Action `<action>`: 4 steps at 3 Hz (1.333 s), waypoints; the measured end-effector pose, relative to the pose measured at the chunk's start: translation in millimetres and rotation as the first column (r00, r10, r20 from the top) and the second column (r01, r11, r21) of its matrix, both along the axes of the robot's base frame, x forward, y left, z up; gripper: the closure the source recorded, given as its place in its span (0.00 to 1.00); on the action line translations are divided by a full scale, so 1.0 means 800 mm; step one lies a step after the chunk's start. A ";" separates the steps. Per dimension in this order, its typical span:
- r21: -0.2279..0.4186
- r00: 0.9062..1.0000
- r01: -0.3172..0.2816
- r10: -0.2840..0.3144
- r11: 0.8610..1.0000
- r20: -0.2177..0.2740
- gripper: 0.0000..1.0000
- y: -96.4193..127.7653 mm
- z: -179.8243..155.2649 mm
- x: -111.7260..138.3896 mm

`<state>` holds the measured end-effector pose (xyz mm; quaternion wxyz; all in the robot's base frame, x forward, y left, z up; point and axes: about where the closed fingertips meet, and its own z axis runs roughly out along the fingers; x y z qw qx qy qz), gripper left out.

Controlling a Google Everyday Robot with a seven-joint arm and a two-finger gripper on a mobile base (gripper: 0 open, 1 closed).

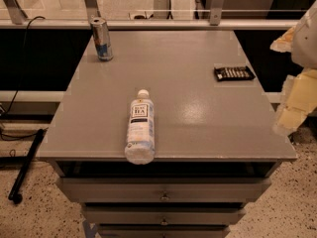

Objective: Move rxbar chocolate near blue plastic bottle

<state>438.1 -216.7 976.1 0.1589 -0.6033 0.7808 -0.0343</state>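
Chocolate first: the rxbar chocolate (pixel 234 73), a small flat black wrapper with white lettering, lies by the right edge of the grey metal surface (pixel 198 113). It is well apart from the blue plastic bottle (pixel 140 128), which is pale, white-capped and on its side at the front edge. The pale hand (pixel 294 100) hangs off the right side, probably there to reach the bar; how far open it is I cannot tell.
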 end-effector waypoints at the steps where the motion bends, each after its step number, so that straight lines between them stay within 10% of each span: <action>1: 0.000 1.000 0.000 0.000 1.000 0.000 0.00 0.000 0.000 0.000; 4: 0.199 0.995 0.069 -0.082 0.978 0.062 0.00 -0.031 -0.056 0.145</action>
